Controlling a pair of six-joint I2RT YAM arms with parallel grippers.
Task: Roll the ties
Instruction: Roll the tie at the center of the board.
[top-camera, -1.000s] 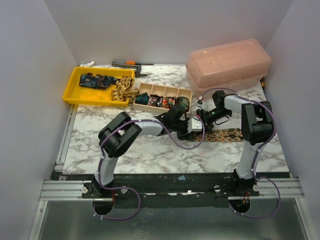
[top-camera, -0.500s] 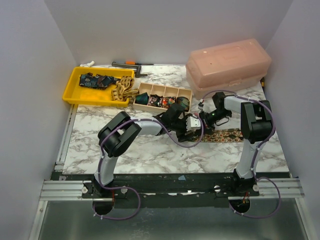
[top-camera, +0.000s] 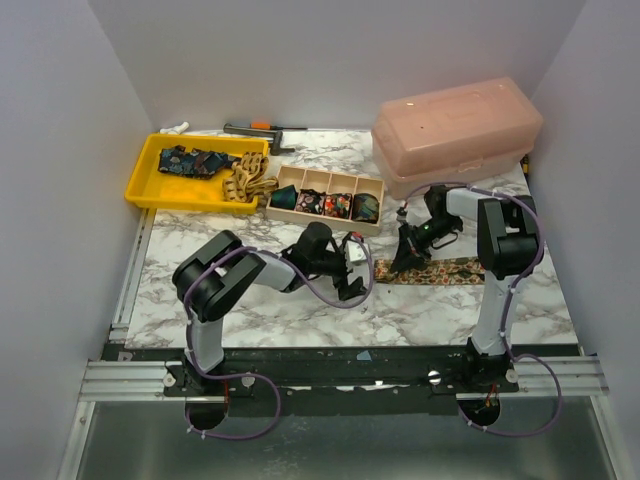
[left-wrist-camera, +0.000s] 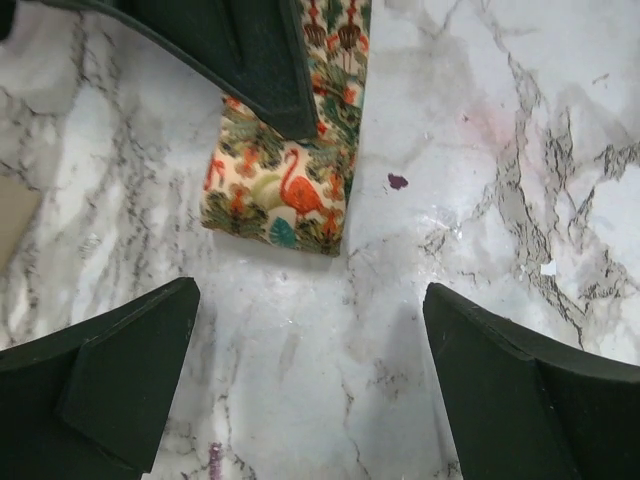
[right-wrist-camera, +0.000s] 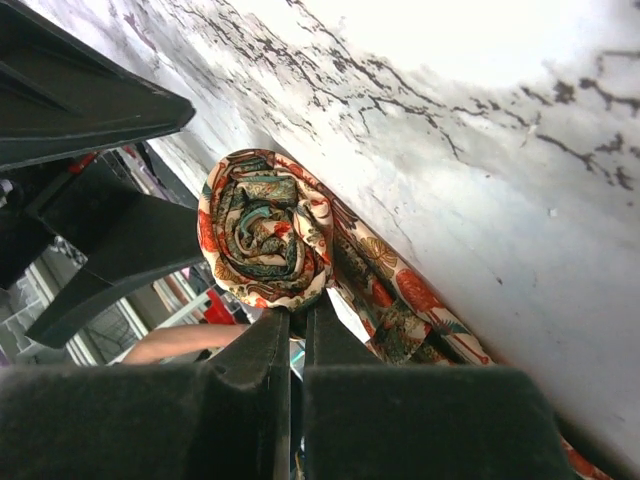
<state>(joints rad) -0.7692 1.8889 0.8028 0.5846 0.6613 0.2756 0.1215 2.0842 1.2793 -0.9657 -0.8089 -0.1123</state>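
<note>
A flamingo-patterned tie (top-camera: 450, 270) lies flat on the marble at the right, its near end wound into a small coil (right-wrist-camera: 265, 230). My right gripper (right-wrist-camera: 296, 325) is shut on the edge of that coil, fingertips pressed together; in the top view it (top-camera: 403, 260) stands at the tie's left end. My left gripper (top-camera: 352, 272) hangs open a short way left of it, with only bare marble between its fingers (left-wrist-camera: 120, 380). The left wrist view shows the tie (left-wrist-camera: 280, 190) ahead of those fingers, under the right gripper's dark finger.
A wooden divider box (top-camera: 372, 185) holding several rolled ties sits behind the grippers. A yellow tray (top-camera: 150, 185) at the back left holds a dark blue tie (top-camera: 195, 160) and a tan one (top-camera: 248, 178). A pink lidded box (top-camera: 455, 130) stands at the back right.
My left gripper opened wide and drew back leftwards, away from the tie. My right gripper closed onto the coiled end and lowered slightly.
</note>
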